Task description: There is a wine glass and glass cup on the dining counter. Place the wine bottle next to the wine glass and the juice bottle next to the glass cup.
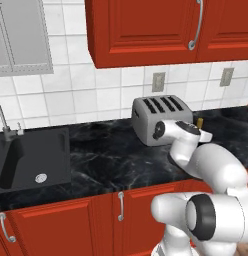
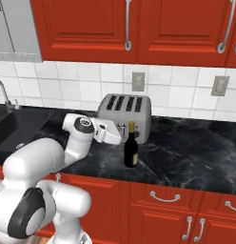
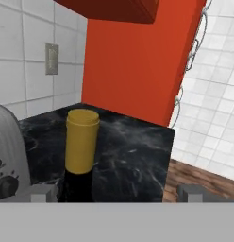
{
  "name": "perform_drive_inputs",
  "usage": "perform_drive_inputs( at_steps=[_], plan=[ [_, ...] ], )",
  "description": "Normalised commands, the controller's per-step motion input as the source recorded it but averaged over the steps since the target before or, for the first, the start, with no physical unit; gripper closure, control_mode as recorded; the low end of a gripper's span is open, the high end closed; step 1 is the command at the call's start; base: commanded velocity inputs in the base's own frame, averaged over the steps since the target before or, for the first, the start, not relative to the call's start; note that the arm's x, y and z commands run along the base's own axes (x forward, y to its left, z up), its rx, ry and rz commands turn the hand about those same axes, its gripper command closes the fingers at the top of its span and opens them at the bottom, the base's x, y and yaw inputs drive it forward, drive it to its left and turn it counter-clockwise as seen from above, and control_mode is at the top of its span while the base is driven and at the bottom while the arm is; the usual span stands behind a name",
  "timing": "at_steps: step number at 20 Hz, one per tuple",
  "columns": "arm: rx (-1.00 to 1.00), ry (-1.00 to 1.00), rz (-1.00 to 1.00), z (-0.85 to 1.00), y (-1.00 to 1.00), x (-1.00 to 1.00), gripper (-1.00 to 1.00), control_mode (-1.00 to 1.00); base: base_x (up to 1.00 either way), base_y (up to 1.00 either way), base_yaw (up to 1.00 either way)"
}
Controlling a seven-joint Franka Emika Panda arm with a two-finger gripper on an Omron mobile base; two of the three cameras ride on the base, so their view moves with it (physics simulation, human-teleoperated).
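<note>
The wine bottle (image 2: 131,147), slim and near-black with a gold-yellow top, stands upright on the red-cabinet wall counter (image 2: 186,152), just in front of the toaster's right end. My gripper (image 3: 118,193) is open and level with the bottle's neck. Its two fingertips stand wide apart. In the hand view the wine bottle (image 3: 81,156) rises between them, closer to the left fingertip (image 3: 43,191) and not touching either. From the left base view only the bottle's gold top (image 1: 199,121) peeks out behind my wrist. The wine glass, glass cup, juice bottle and dining counter are out of view.
A silver four-slot toaster (image 2: 124,116) sits right behind the bottle. A black sink (image 1: 33,160) with a faucet lies at the counter's left. Red upper cabinets (image 2: 139,28) hang overhead, and a tall red panel (image 3: 137,61) closes the counter's far end.
</note>
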Motion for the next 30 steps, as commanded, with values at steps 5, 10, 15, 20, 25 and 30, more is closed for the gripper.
perform_drive_inputs(
  at_steps=[5, 10, 15, 20, 25, 30],
  plan=[
    [-0.06, 0.00, 0.01, -0.09, -0.14, -0.02, -1.00, -1.00, 0.00, 0.00, 0.00],
    [-0.03, 0.00, 0.01, -0.12, -0.10, 0.04, -1.00, -1.00, 0.00, 0.00, 0.00],
    [-0.01, 0.00, 0.03, -0.16, -0.01, 0.15, -1.00, -1.00, 0.00, 0.00, 0.00],
    [0.00, 0.00, 0.04, -0.10, 0.00, 0.19, -1.00, -1.00, 0.00, 0.00, 0.00],
    [0.00, 0.00, 0.05, -0.07, 0.00, 0.18, -1.00, -1.00, 0.00, 0.00, 0.00],
    [0.00, 0.00, 0.03, -0.08, 0.00, 0.09, -1.00, -1.00, 0.00, 0.00, 0.00]
  ],
)
